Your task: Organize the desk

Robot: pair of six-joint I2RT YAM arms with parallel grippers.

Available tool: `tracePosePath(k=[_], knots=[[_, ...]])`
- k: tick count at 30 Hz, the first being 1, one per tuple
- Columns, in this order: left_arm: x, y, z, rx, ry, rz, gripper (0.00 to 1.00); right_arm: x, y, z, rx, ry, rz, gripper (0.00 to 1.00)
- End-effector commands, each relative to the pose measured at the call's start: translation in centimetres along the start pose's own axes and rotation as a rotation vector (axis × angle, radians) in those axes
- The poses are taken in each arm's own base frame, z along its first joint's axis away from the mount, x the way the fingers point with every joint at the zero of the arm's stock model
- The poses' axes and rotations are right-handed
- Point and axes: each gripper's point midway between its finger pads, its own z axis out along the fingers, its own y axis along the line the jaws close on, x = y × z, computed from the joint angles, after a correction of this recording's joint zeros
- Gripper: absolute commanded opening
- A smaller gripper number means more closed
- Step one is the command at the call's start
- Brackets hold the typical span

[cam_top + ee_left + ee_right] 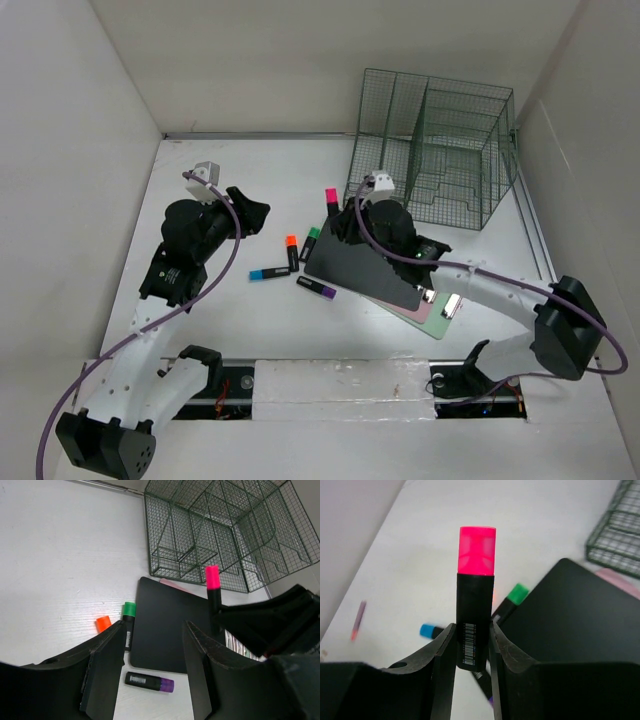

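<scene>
The tabletop [250, 170] fills the middle of the overhead view, white and matte, with white walls on its left, far and right sides. Its near edge is hidden behind the arm bases at the bottom of the frame, so its long axis cannot be judged; the far edge runs level across the upper part. More of it is covered by a black pad [365, 270] at centre right, which lies on a pale pink sheet [425, 318] of which only a strip shows, and by a dark green wire rack [440, 150] at upper right. The right claw [472, 645] is closed on a pink highlighter [476, 580], held upright with the cap on top; its barrel carries a barcode label too small to read. The left claw [152, 655], left of centre, stands about half open with nothing between its fingers. Lying flat between the two claws are a green highlighter [312, 240], an orange highlighter [292, 250], a blue highlighter [268, 273] and a purple highlighter [150, 681], the last with an unreadable white label. A blurred streak [358, 620] at the left of the right wrist view cannot be identified.
</scene>
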Motion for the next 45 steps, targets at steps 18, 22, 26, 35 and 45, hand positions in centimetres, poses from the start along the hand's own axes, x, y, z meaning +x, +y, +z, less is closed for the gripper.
tracePosePath(k=[18,22,26,35,45], knots=[[-0.9,-0.9,-0.6,0.040,-0.038,0.009,0.44,-5.5,-14.2,8.5,0.382,-0.094,0.024,0.09],[-1.0,-0.8,-0.5,0.035,-0.038,0.008,0.44,-5.6,-15.7,9.4,0.430,-0.117,0.017,0.09],[-0.9,-0.7,-0.5,0.035,-0.038,0.011,0.44,-5.9,-17.2,9.0,0.500,-0.131,0.008,0.07],[-0.7,-0.9,-0.2,0.047,-0.026,0.007,0.44,-8.5,-20.7,6.1,0.691,-0.253,-0.034,0.07],[-0.7,-1.1,-0.1,0.057,-0.021,0.011,0.44,-8.8,-24.0,6.1,0.803,-0.269,-0.053,0.08]])
